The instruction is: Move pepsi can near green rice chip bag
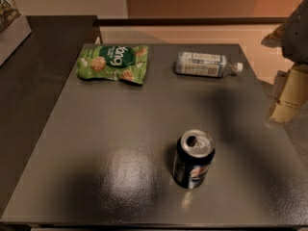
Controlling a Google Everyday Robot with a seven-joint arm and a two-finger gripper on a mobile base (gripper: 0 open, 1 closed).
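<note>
Desk [96, 129]: grey, glossy top, carries 3 items. Darker counter [43, 71] butts against it at 9 o'clock.

Hand [288, 99]: at 3 o'clock, off the desk's right edge, only partly in frame. Cannot tell whether it stands wide or narrow. It grips none of the 3 items and is well apart from all of them.

Green rice chip bag [114, 63]: lies flat at 11 o'clock, near the far edge.

Clear bottle [204, 64]: on its side at 1 o'clock, cap pointing right, apart from the bag.

Pepsi can [194, 160]: upright at 5 o'clock, near the front edge, top already opened. Well apart from the bag, roughly the desk's depth between them.

Progress: judged at 0. Can ungrasped, not near the bag. Everything is left: reach, grasp, carry toward 11 o'clock, set down beside the bag.

In the way: the diagonal from can to bag looks bare. Bottle sits to the right of that line, so probably no obstacle, though an arm coming in from 3 o'clock passes close to it. An opened can may slosh if tipped, so it should stay upright.
</note>
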